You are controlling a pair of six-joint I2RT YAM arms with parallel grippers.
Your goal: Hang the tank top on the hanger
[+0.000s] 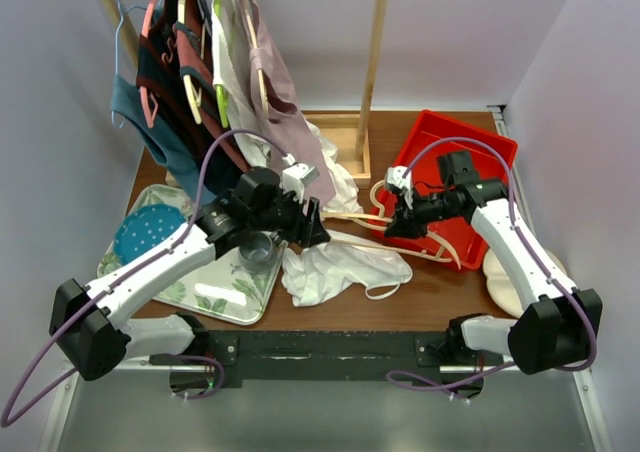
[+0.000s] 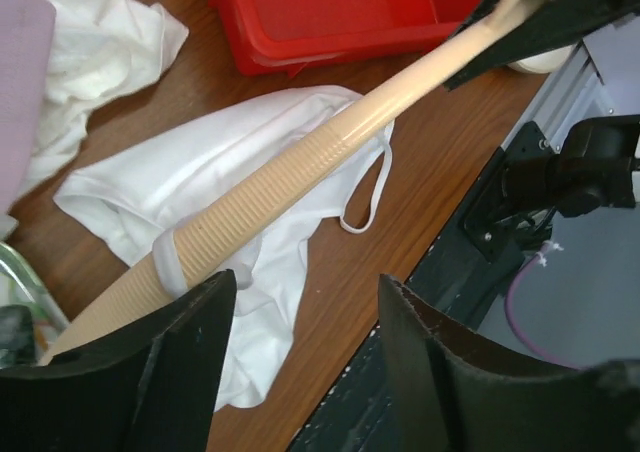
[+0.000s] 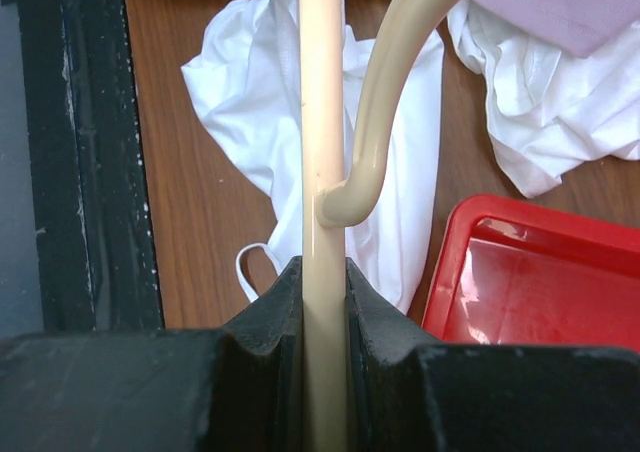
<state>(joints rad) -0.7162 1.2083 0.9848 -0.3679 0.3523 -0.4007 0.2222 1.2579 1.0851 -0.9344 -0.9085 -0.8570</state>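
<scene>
Partly done: one strap point(image 2: 165, 263) of the tank top point(image 2: 200, 177) is looped round the ribbed arm of the hanger point(image 2: 330, 142), just ahead of the left gripper point(image 2: 305, 307). Its jaws are apart and nothing is gripped. The rest of the top is spread on the table point(image 2: 430, 162), under the hanger. The right gripper point(image 3: 323, 272) is clamped on the hanger bar, with the hook just beyond. Judged outstanding: the other strap point(image 2: 350, 229) is to be threaded onto the far arm.

crumpled white tank top point(image 2: 190, 187), strap around cream hanger point(image 2: 300, 167)
</scene>
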